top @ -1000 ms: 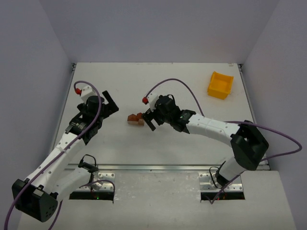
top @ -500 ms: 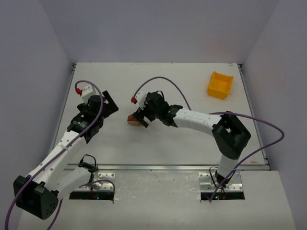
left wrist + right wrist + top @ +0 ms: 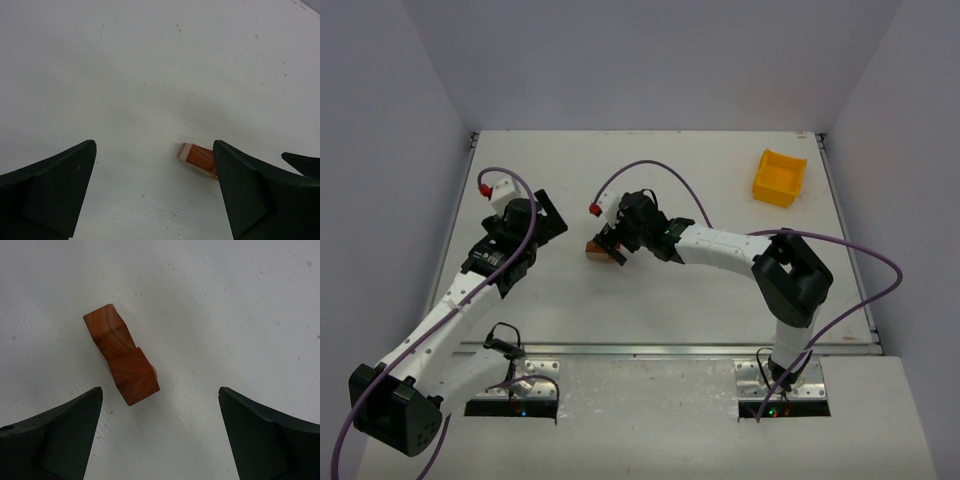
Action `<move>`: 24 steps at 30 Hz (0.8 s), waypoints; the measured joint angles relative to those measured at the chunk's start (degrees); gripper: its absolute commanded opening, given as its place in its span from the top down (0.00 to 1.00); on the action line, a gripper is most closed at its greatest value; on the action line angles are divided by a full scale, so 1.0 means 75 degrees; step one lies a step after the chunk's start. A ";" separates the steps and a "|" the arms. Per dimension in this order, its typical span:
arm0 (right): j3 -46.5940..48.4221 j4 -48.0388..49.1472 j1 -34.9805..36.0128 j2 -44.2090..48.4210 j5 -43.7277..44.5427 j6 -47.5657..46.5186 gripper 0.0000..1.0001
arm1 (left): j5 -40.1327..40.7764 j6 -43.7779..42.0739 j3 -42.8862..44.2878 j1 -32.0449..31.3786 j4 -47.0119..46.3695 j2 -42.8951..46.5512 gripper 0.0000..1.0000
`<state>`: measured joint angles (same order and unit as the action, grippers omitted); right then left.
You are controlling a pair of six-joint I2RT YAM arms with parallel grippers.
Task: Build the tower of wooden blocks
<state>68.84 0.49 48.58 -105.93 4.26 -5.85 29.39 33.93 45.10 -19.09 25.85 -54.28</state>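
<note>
White table (image 3: 720, 310), walled on three sides. Right arm (image 3: 720, 247) reaches far across toward table centre; left arm (image 3: 470, 285) is angled in from its own side and stops short. Yellow bin (image 3: 779, 177) sits in the far right corner, well apart from the work. Right claw (image 3: 612, 243) hangs directly over the wood blocks (image 3: 596, 248) with its jaws spread wide and holding nothing. Its wrist view shows the claw (image 3: 159, 395) straddling a reddish-brown cluster (image 3: 122, 360) that lies flat on the table, set diagonally to the fingers and off toward one of them. Left claw (image 3: 548, 215) is also wide and empty, near the cluster but not over it; from its wrist view (image 3: 154, 145) one block end (image 3: 197, 161) shows past a finger, with a pale edge and a red-brown face. No stack yet: the pieces lie side by side, touching. Judged step: first pick, right arm lining up. The next move likely needs a wrist turn to square the jaws to one block, a straight descent, and a close that leaves the touching neighbour where it is. The count of pieces is unclear from these views.
</note>
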 measured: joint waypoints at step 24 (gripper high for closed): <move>0.0142 -0.0076 0.0000 -0.0006 0.0437 -0.0076 0.01 | -0.0064 -0.0011 0.0000 0.0000 -0.0003 0.0003 0.00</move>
<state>69.91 -0.08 48.58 -105.97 7.54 -6.42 28.91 33.85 45.10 -19.09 25.82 -54.26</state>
